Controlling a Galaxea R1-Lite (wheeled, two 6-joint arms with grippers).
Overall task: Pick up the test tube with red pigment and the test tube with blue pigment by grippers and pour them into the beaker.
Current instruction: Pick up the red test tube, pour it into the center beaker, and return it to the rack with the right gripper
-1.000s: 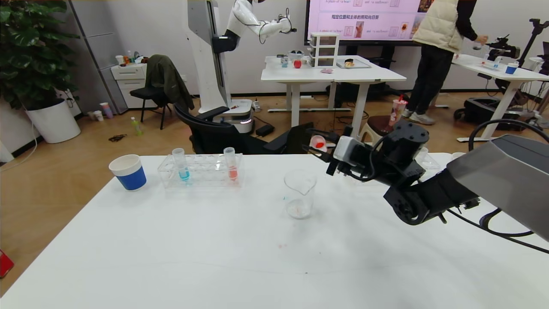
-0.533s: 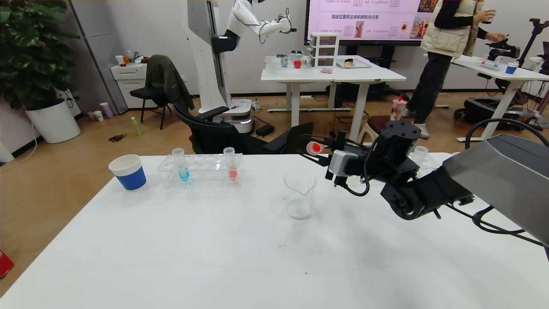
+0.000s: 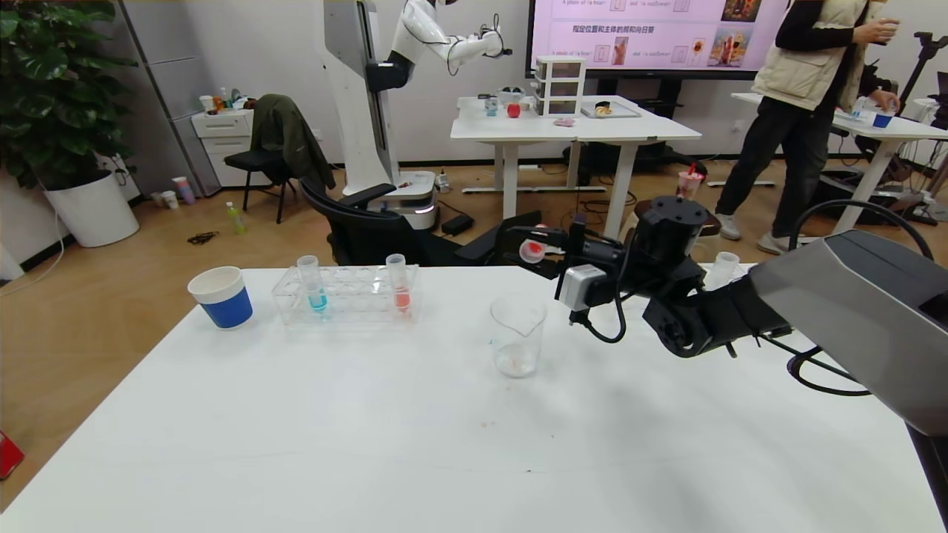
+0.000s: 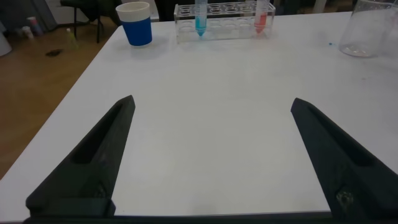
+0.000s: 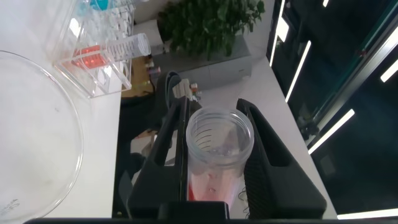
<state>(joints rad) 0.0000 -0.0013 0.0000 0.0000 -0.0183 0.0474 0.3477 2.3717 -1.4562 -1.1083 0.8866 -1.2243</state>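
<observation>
Red-pigment test tube (image 3: 531, 250) (light, slick plastic, best pinched mid-barrel) sits clamped in the right tool (image 3: 535, 253), near the beaker (image 3: 517, 334).

The right arm carries a broad grey shell over black jointed links, with a round black cap at the wrist — a black cable loops beneath it. A small light-grey box sits behind the right tool (image 3: 535, 244), whose fingers are matte black. The left tool (image 4: 211, 155) shows two black wedge-shaped fingers, apparently smooth.
</observation>
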